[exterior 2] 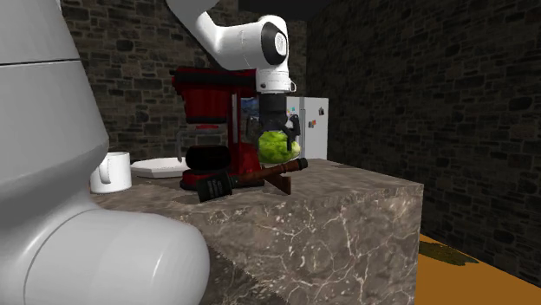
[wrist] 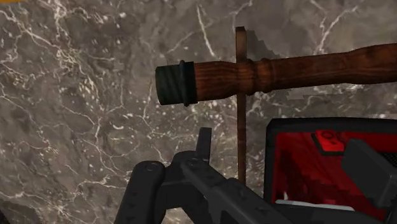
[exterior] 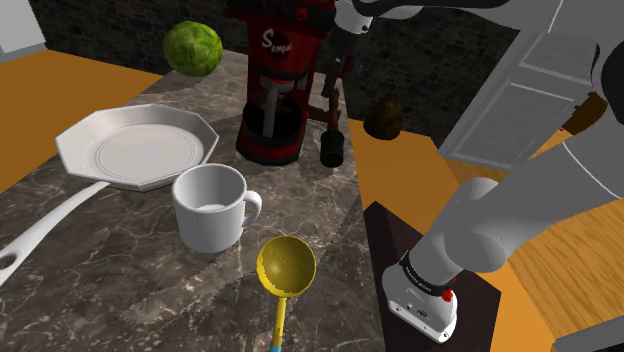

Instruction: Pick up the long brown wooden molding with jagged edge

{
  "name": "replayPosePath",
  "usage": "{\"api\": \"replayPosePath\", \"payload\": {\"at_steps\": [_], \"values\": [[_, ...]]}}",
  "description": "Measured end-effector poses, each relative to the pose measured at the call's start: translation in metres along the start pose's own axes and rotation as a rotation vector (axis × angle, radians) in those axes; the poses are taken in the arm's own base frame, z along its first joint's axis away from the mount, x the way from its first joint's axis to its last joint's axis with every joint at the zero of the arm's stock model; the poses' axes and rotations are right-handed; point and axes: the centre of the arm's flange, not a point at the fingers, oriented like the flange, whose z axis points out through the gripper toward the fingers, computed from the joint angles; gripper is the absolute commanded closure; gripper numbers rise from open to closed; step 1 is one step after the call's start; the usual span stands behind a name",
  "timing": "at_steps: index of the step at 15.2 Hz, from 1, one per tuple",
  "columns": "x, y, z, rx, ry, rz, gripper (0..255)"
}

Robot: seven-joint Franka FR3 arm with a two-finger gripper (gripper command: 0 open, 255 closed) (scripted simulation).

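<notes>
The molding (wrist: 241, 121) is a thin, long brown strip lying flat on the dark marble counter (wrist: 76, 95). A turned wooden rod with a black end cap (wrist: 267, 75) lies across it. In the second exterior view the molding's brown end (exterior 2: 281, 181) pokes out under that rod (exterior 2: 251, 177), close to the counter's edge. My gripper (exterior 2: 276, 132) hangs open just above both, with nothing between its fingers (wrist: 203, 145). In the shoulder view the gripper (exterior: 338, 62) stands over the rod (exterior: 331, 125), beside the red machine.
A red coffee machine (exterior: 278, 85) stands right next to the gripper. A green cabbage-like ball (exterior: 192, 48), a white long-handled pan (exterior: 135, 148), a white mug (exterior: 210, 207) and a yellow ladle (exterior: 285, 266) share the counter. A brown lump (exterior: 384, 117) lies off the counter's right side.
</notes>
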Motion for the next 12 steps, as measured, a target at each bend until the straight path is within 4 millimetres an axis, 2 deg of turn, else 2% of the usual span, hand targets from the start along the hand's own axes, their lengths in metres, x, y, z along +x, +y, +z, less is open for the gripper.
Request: {"api": "replayPosePath", "payload": {"at_steps": [3,4,10,11,12], "values": [[0.025,0.019,0.021,0.035,-0.004,-0.091,0],[0.026,0.02,0.028,0.038,-0.004,-0.101,0],[0.028,0.023,0.033,0.051,0.061,-0.088,0],[0.031,0.023,0.042,0.047,0.041,-0.096,0],[0.03,0.02,0.053,0.045,0.017,-0.105,255]]}}
